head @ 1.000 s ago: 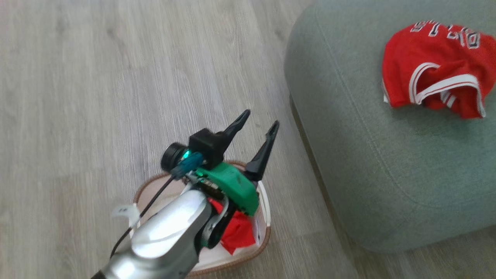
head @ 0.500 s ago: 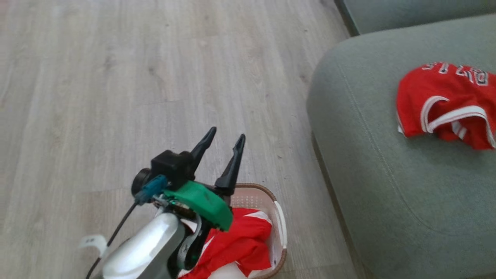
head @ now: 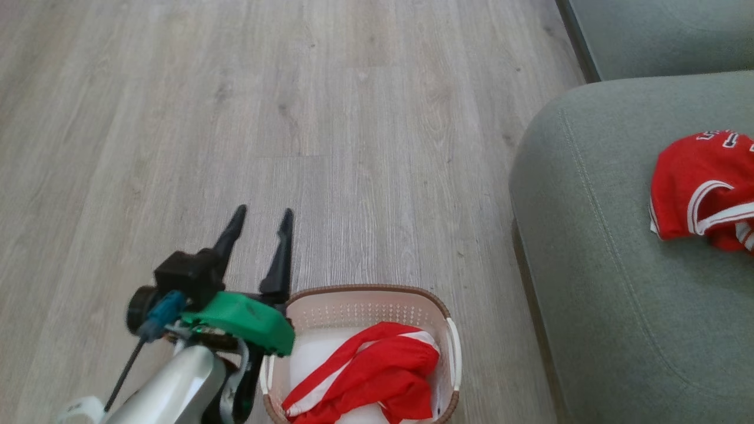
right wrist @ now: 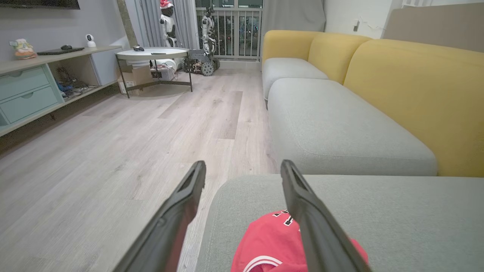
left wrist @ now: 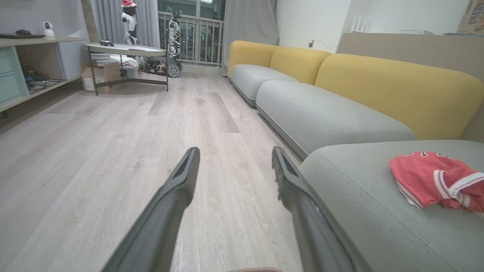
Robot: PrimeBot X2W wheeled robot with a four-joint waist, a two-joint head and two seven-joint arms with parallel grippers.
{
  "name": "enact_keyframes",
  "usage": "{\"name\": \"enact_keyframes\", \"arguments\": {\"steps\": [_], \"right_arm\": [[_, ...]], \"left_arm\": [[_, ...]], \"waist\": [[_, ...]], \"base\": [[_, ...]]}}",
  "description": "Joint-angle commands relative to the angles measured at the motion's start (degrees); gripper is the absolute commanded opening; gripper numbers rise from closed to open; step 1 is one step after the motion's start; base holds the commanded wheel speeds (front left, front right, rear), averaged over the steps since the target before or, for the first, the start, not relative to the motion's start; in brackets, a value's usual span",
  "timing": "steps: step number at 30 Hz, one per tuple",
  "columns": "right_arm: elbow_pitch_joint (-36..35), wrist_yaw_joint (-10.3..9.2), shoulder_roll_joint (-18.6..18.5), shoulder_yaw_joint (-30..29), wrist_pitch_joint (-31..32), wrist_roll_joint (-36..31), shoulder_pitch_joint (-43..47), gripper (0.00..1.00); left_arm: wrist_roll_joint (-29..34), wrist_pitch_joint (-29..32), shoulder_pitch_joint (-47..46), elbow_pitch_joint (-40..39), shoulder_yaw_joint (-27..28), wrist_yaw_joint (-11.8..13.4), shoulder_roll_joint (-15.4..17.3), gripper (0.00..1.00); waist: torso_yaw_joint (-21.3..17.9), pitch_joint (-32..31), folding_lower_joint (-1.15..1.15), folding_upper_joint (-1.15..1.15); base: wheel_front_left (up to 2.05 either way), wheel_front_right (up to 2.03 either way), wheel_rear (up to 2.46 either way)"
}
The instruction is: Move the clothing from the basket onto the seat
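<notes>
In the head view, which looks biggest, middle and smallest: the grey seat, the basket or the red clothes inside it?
Largest: the seat.
Then the basket, though the bottom edge cuts it off.
Smallest: the red clothes inside it.

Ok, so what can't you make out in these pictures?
The basket: head view, near side cut by the bottom edge, left corner behind the left gripper.
Red garment inside: head view, lower part cut off likewise.
Jersey on the seat: head view, right edge cuts it; lettering unreadable.
</notes>
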Motion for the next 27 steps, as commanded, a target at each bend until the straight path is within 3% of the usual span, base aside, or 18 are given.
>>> {"name": "enact_keyframes", "arguments": {"steps": [1,7,16,21,27], "right_arm": [[-1.27,-0.01,-0.6,-2.18,-2.8,-1.41,3.71,1.0],[-3.67,-0.01,4.17,-11.07,-4.99,-6.73,11.53,1.0],[-18.36,-0.01,22.46,-37.74,-5.06,-25.47,32.44,1.0],[-25.5,-0.01,30.2,-44.02,-5.06,-34.54,40.98,1.0],[-31.61,-0.01,36.42,-47.26,-5.07,-41.04,46.14,1.0]], "left_arm": [[0.93,-0.67,-1.3,-2.44,3.86,0.53,1.72,1.0],[4.24,-0.77,1.18,-3.87,6.93,0.81,1.2,1.0],[11.13,-0.79,6.43,-4.63,14.87,-1.51,-3.97,1.0],[15.31,-0.79,9.32,-3.85,18.73,-3.66,-6.47,1.0],[20.1,-0.79,12.9,-4.01,22.69,-5.69,-8.95,1.0]], "waist": [[0.59,-0.21,0.0,0.0],[1.48,0.14,0.0,0.0],[1.73,0.43,0.0,0.0],[1.33,0.48,0.0,0.0],[0.96,0.77,0.0,0.0]], "base": [[0.0,0.0,0.0],[0.0,0.0,0.0],[0.0,0.0,0.0],[0.0,0.0,0.0],[0.0,0.0,0.0]]}}
